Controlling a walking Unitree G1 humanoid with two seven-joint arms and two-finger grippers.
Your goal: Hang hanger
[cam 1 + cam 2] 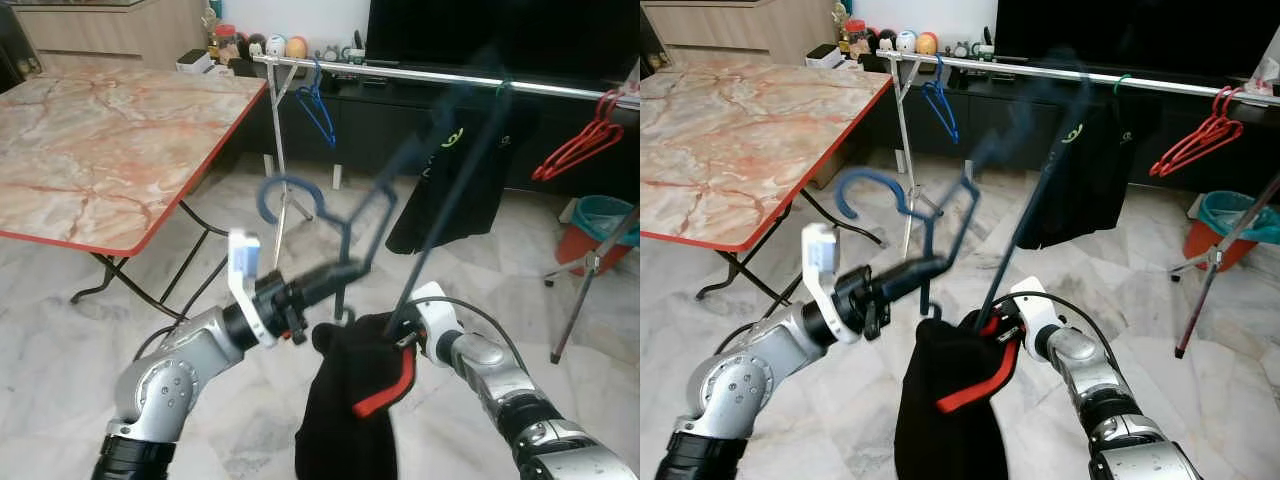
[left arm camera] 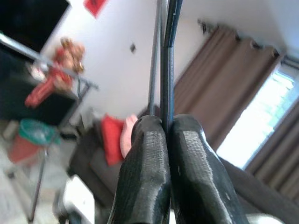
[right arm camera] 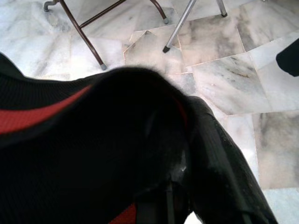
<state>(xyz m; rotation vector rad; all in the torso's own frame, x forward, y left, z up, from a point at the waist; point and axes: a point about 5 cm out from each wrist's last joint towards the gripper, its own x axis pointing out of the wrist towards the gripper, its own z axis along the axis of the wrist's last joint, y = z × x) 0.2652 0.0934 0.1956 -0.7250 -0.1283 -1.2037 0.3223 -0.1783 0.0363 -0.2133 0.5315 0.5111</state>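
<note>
Here the left gripper pinches the blue hanger mid-air before the clothes rail. The right gripper is buried in a black garment; its fingers are closed on the cloth.

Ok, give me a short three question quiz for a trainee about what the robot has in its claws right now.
1. True or false: the left claw is shut on the blue hanger.
2. What does the black and red garment cover: A) the right claw, B) the table, C) the rail?
3. Fill in: red hangers hang on the silver ____.

Key: 1 true; 2 A; 3 rail.
</note>
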